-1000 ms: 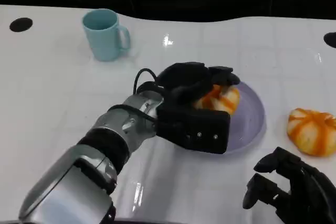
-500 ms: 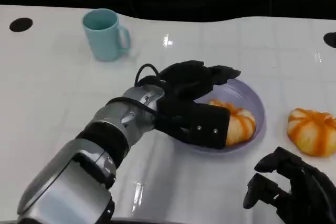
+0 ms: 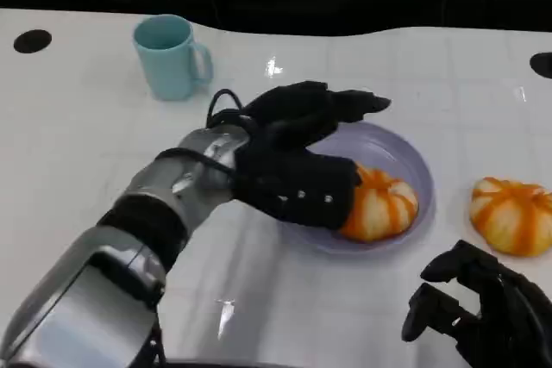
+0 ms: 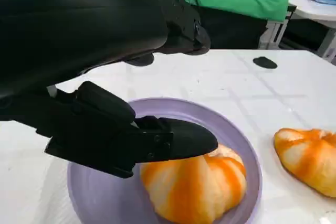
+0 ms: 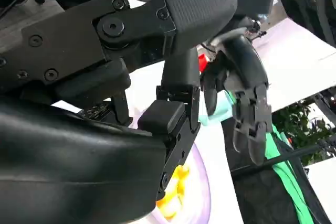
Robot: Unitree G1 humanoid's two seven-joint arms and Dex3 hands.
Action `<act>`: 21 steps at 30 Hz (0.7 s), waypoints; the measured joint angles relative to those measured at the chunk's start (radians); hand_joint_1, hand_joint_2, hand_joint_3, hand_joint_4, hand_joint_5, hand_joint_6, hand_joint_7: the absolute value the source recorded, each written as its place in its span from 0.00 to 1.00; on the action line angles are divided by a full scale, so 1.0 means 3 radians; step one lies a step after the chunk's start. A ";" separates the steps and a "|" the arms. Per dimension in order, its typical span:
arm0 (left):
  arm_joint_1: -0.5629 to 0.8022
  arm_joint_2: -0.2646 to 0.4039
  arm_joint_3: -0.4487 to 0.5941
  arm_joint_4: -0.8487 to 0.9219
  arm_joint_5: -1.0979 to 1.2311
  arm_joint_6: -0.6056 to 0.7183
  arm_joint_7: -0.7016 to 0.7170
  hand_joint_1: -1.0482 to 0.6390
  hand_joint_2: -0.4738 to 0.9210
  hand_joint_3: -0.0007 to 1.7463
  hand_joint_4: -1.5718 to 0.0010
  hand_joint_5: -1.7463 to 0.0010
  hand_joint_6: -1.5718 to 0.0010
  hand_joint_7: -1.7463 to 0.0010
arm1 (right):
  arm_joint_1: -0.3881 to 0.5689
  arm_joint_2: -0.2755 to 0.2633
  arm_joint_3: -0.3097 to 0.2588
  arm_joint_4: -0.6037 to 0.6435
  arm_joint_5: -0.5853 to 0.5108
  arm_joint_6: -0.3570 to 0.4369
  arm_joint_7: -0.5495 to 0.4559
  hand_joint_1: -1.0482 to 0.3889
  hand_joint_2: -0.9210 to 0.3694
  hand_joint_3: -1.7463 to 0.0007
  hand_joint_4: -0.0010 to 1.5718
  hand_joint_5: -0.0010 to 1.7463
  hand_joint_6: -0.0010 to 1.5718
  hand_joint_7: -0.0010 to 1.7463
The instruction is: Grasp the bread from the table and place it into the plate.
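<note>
Though resting inside the plate, bread looks soft, light, crushable; best cupped round its sides. Left hand fingers spread, empty; right hand curled, empty.

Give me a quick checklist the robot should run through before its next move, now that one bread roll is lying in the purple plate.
1. Bread roll inside the purple plate: ok, it lies on the plate's near side.
2. Left hand has let go: ok, its fingers are spread, clear of the roll.
3. Roll resting steady: ok, it sits flat in the left wrist view.
4. Way back for the left hand: ok, the blue mug stands well off, at the table's far side.
5. Second roll out of the way: ok, on the table beside the plate.
6. Right hand idle: ok, it holds nothing.
</note>
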 measured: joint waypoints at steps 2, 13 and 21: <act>0.0137 0.0036 0.0137 -0.0086 -0.0223 -0.0031 -0.0212 0.18 1.00 0.26 0.99 0.73 0.86 0.95 | -0.0004 0.0000 -0.0005 0.0000 0.0002 -0.0002 0.0000 0.38 0.00 0.87 0.46 0.88 0.50 0.61; 0.0983 0.0036 0.1005 -0.0777 -0.1757 -0.0050 -0.1263 0.27 1.00 0.17 0.59 0.44 0.50 0.82 | -0.0009 -0.0003 -0.0025 -0.0003 0.0014 0.0037 -0.0008 0.38 0.00 0.88 0.46 0.89 0.50 0.60; 0.1711 -0.0017 0.1330 -0.1676 -0.2432 0.0439 -0.1538 0.27 1.00 0.23 0.58 0.06 0.59 0.25 | -0.0024 -0.0006 -0.0027 -0.0002 0.0031 0.0051 -0.0007 0.38 0.00 0.88 0.46 0.89 0.51 0.61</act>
